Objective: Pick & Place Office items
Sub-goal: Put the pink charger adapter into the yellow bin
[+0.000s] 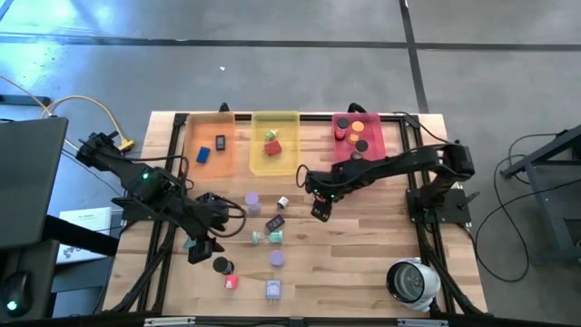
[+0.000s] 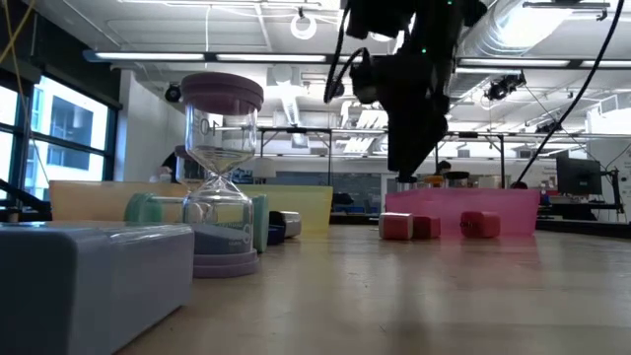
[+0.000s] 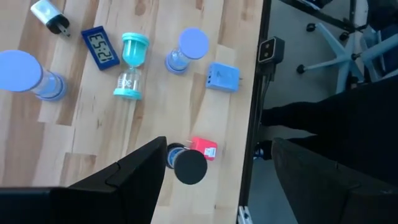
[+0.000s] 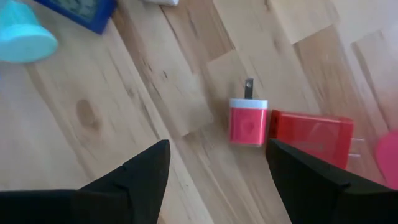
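Office items lie scattered on the wooden table (image 1: 363, 263). Among them are two lavender hourglasses (image 1: 253, 202) (image 1: 276, 259), a teal hourglass (image 1: 268, 237), a dark little clock (image 1: 275, 222) and a lavender cube (image 1: 273, 290). My left gripper (image 1: 201, 245) hangs open above the table's near left part, over a black disc-topped piece (image 3: 188, 165) and a red cube (image 3: 204, 149). My right gripper (image 1: 320, 211) hangs open over the table's middle. Below it lie a red plug cube with a white end (image 4: 249, 121) and a red flat block (image 4: 311, 140). Neither gripper holds anything.
Along the far edge stand an orange tray (image 1: 195, 136), a yellow tray (image 1: 289, 123) and a pink tray (image 1: 358, 138), each holding a few pieces. A white-grey round device (image 1: 413, 282) sits at the near right corner. Bare wood lies between it and the pink tray.
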### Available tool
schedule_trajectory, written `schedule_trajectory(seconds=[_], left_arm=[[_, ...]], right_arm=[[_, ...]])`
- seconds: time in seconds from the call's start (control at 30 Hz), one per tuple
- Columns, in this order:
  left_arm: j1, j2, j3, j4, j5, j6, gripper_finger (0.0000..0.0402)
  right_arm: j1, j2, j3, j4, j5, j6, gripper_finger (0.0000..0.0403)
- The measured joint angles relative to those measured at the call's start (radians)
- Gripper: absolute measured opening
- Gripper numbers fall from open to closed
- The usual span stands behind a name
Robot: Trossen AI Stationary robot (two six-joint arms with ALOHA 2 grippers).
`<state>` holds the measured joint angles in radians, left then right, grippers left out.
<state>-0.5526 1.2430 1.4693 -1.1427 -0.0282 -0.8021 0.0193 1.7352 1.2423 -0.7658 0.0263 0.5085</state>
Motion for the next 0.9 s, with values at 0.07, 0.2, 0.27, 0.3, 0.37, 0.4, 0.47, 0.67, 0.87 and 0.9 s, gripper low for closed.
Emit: schedule_trajectory(seconds=[0.07, 0.2, 0.27, 0.3, 0.37, 0.4, 0.47, 0.67, 0.87, 0.9], left_arm=[[0.0, 0.0, 0.0, -0.002, 0.0, 0.012, 0.0282], [0.0, 0.0, 0.0, -0.002, 0.0, 0.023, 0.0282], [0.0, 0.0, 0.0, -0.002, 0.0, 0.02, 0.0282], [0.0, -0.001, 0.0, -0.002, 0.004, 0.017, 0.0282], [0.0, -0.001, 0.0, -0.003, 0.018, 0.001, 0.0282], [0.0, -0.001, 0.0, -0.003, 0.024, -0.006, 0.0282], [0.0, -0.001, 0.0, -0.004, 0.03, -0.015, 0.0282], [0.0, -0.002, 0.0, -0.006, 0.031, -0.016, 0.0282], [0.0, -0.002, 0.0, -0.006, 0.032, -0.022, 0.0282], [0.0, -0.002, 0.0, -0.006, 0.032, -0.022, 0.0282]], right_arm=[[0.0, 0.021, 0.0, 0.011, 0.003, 0.001, 0.0256], [-0.006, 0.066, 0.0, 0.064, 0.017, -0.005, 0.0256], [-0.011, 0.084, 0.0, 0.081, 0.041, -0.006, 0.0256], [-0.015, 0.093, 0.0, 0.089, 0.05, -0.007, 0.0256], [-0.023, 0.109, 0.0, 0.093, 0.053, -0.007, 0.0256], [-0.027, 0.115, 0.0, 0.091, 0.053, -0.007, 0.0256], [-0.034, 0.121, 0.0, 0.089, 0.054, -0.007, 0.0256], [-0.049, 0.121, 0.0, 0.084, 0.091, -0.023, 0.0256], [-0.053, 0.121, 0.0, 0.083, 0.079, -0.067, 0.0256], [-0.053, 0.121, 0.0, 0.082, 0.079, -0.068, 0.0256]])
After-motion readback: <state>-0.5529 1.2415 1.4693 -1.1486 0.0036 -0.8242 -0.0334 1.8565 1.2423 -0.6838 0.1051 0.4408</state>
